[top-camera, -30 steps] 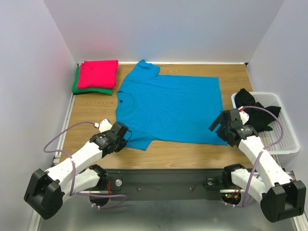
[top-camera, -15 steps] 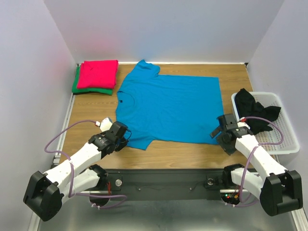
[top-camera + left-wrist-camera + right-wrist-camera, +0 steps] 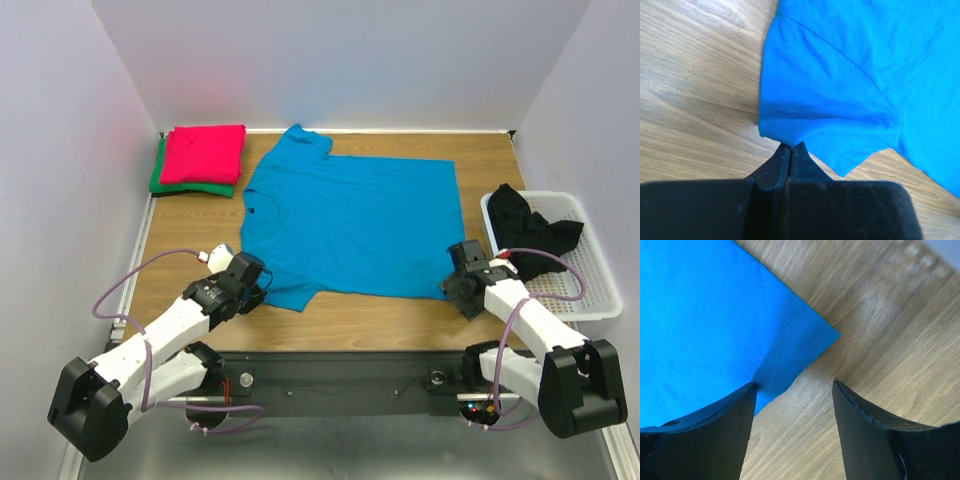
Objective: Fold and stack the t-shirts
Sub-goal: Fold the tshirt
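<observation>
**Q:** Where does the task's cloth lie?

**A:** The blue t-shirt (image 3: 350, 225) lies spread flat across the middle of the table (image 3: 480, 165); its collar points left and its bottom hem right; one sleeve points to the far edge, the other to the near edge. At the far left corner the folded red t-shirt (image 3: 203, 153) rests on the folded green t-shirt (image 3: 157, 182); the green shows only as a strip along the left and near sides; this stack sits near the blue shirt, apart from it.

**Q:** How do the jaws of the left gripper stand?

**A:** The left gripper (image 3: 791, 146) sits low at the near sleeve; its jaws are clenched tip to tip on the sleeve's hem, and the cloth puckers slightly where it meets the tips.

**Q:** And the right gripper?

**A:** The right gripper (image 3: 794, 384) is at the near right corner of the blue shirt; its jaws are released and spread wide; in the wrist view one finger stands over the blue cloth beside the corner, the other over bare wood, with the corner lying flat between them.

**Q:** What else stands on the table?

**A:** A white mesh basket (image 3: 592, 300) at the right edge, beside the right arm; a crumpled black cloth (image 3: 530, 232) lies heaped at its far end.
</observation>
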Robot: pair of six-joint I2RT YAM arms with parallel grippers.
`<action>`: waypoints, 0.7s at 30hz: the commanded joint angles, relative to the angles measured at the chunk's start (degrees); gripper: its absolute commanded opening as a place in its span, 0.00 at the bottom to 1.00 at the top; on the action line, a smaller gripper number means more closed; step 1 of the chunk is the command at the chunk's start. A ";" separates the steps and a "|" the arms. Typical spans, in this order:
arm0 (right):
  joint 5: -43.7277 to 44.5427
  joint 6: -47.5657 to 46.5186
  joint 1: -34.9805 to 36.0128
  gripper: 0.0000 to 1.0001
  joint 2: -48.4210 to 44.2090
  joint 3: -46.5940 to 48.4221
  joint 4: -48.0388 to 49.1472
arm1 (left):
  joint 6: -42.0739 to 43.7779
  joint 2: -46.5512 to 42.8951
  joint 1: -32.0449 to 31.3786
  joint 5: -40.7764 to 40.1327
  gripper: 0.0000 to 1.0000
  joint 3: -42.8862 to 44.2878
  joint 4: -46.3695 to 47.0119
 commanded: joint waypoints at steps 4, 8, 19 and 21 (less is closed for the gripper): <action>3.09 2.23 -0.26 0.68 -0.66 -0.52 3.29 | -0.13 -2.40 0.20 -1.87 0.00 1.13 -1.37; 4.14 2.76 -0.17 0.68 0.48 -0.34 4.60 | -0.04 -2.57 0.20 -1.79 0.00 1.21 -1.55; 4.67 2.32 -0.26 0.56 6.54 0.10 8.82 | -0.04 -2.57 0.20 -1.79 0.00 1.48 -2.07; 4.93 2.06 -0.26 0.54 6.90 0.27 9.00 | -0.04 -2.66 0.20 -1.79 0.00 1.74 -2.34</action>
